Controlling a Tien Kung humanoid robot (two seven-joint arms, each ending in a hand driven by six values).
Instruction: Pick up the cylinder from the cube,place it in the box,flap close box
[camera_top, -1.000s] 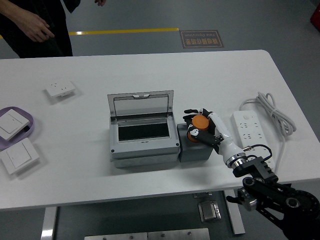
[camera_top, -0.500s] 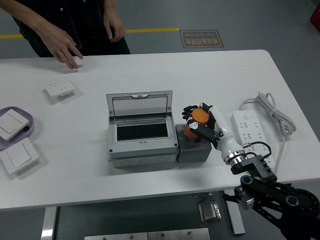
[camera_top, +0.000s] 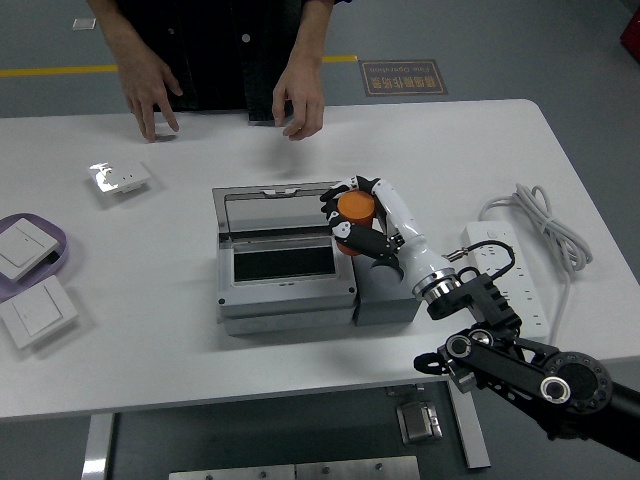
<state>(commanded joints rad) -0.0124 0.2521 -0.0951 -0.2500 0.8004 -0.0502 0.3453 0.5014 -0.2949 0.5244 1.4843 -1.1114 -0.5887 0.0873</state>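
right hand (camera_top: 352, 212) wrapped round orange cylinder (camera_top: 355, 208) | held clear of grey cube (camera_top: 385, 292), at right edge of box (camera_top: 285, 265) | lid (camera_top: 278, 208) propped up, opening exposed for drop-in

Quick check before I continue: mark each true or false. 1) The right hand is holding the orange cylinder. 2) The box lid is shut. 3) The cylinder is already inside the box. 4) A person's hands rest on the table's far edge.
1) The right hand holds the orange cylinder: true.
2) False: the box has its lid standing open.
3) False: the cylinder is held at the box's right edge.
4) True: the person's hands touch the far edge.
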